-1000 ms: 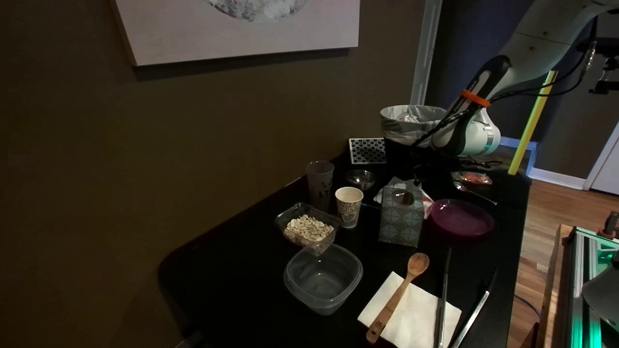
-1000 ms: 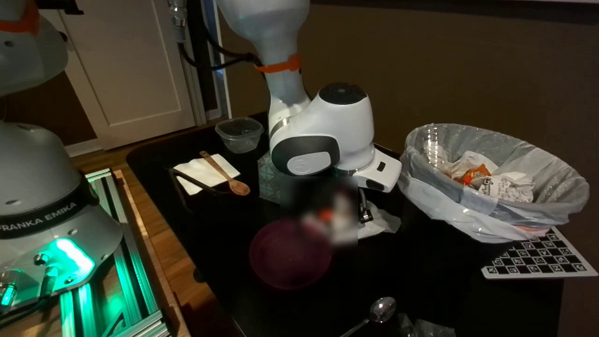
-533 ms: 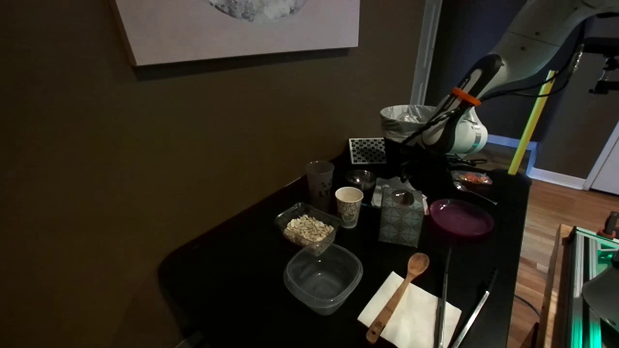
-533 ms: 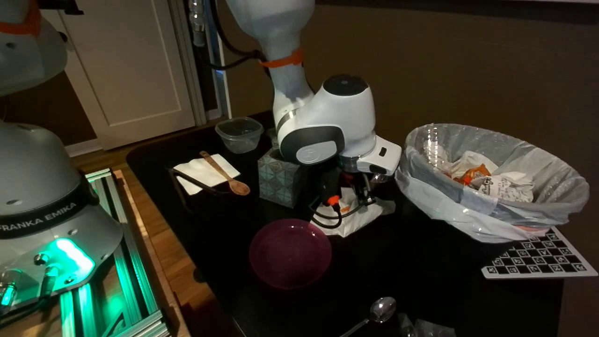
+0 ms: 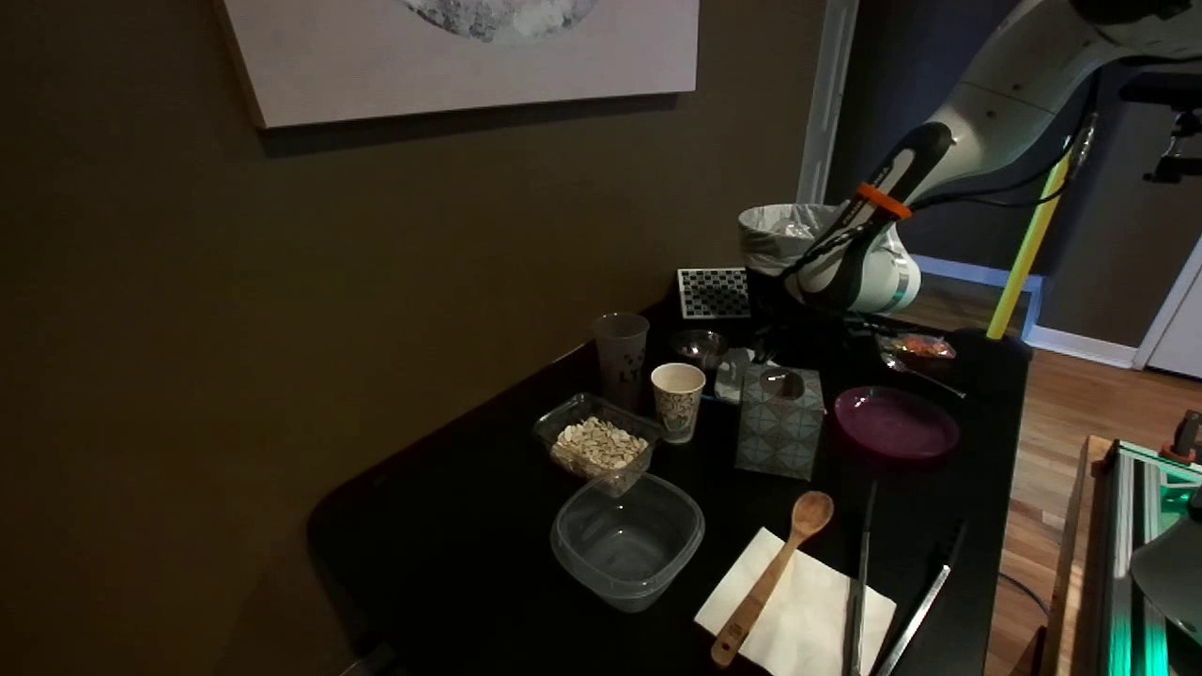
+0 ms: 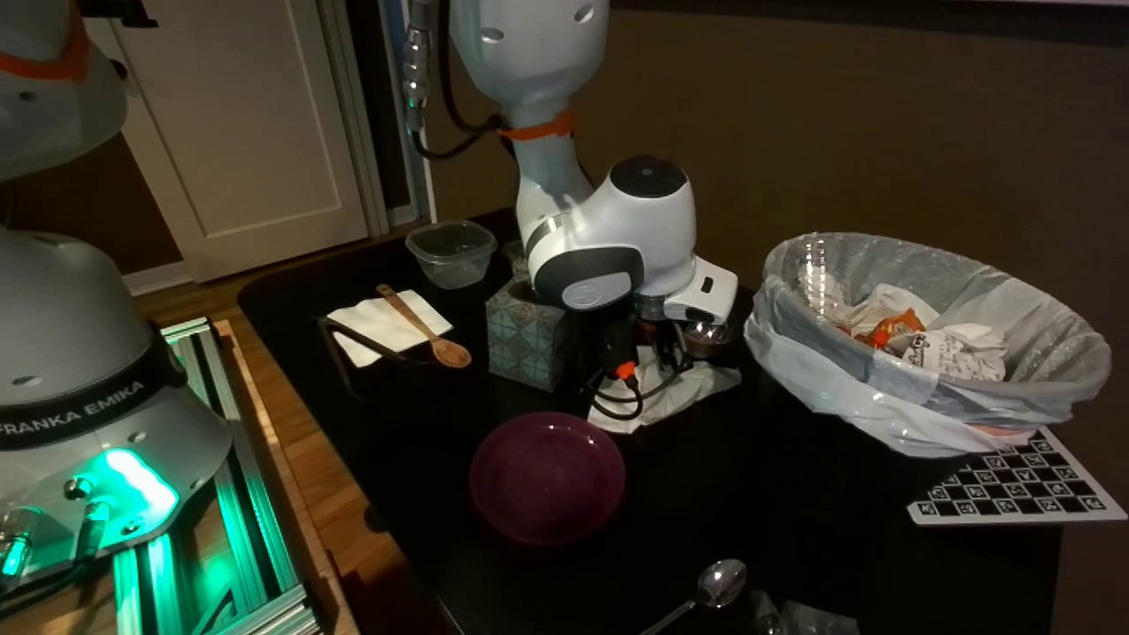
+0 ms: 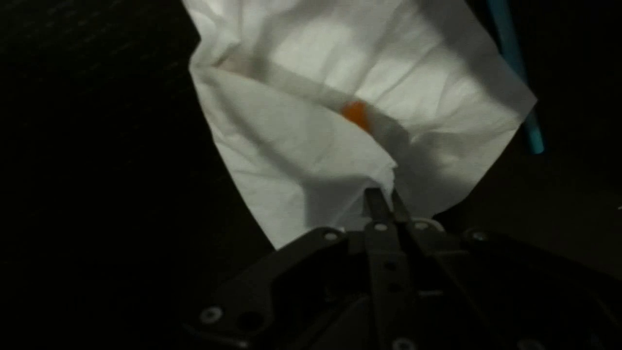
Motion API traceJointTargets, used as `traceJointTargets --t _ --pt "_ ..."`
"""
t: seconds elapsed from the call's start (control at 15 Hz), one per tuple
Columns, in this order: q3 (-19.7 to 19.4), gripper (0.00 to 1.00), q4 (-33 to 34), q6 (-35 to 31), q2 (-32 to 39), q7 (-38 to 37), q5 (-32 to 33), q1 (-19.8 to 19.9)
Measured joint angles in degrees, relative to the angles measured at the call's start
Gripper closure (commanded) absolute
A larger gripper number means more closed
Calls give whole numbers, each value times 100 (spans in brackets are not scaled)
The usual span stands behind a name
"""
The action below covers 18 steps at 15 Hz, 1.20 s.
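Brown wall (image 6: 882,132) behind a dark surface (image 6: 750,520). Gripper (image 7: 387,194) closed up tight, a fold of napkin (image 7: 291,131) apparently pinched in it; orange patch (image 7: 358,116) visible by the fold. Step in hand, I judge: gripping the napkin. Next move calls for a firm pinch and slow travel; thin paper may slip or tear. Blue stick (image 7: 509,41) partly under napkin. Napkin lies between box (image 6: 529,344) and bin (image 6: 882,419), near the plate (image 6: 547,476).

An orange patch (image 7: 357,114) shows against the creased white paper sheet (image 7: 335,146). The thin straight stick (image 7: 509,43) is teal, the round shallow plate (image 6: 547,481) purple. The boxy grey-blue cardboard tissue box (image 6: 520,344) wears a pattern of triangles. The flat rectangular board (image 6: 1010,489) is black-and-white chequered, the long wooden spoon (image 5: 770,582) brown, the surface (image 5: 470,563) black.
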State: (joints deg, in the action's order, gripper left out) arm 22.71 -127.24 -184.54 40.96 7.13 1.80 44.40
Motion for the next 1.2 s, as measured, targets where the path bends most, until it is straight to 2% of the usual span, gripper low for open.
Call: traceJointTargets --t 0.53,0.6,0.73,1.2 --pt "322 98 204 178 504 353 256 109" --pt "325 72 235 255 541 403 291 110" --pt "330 70 295 382 593 516 323 110" --pt "373 19 344 472 543 865 362 78"
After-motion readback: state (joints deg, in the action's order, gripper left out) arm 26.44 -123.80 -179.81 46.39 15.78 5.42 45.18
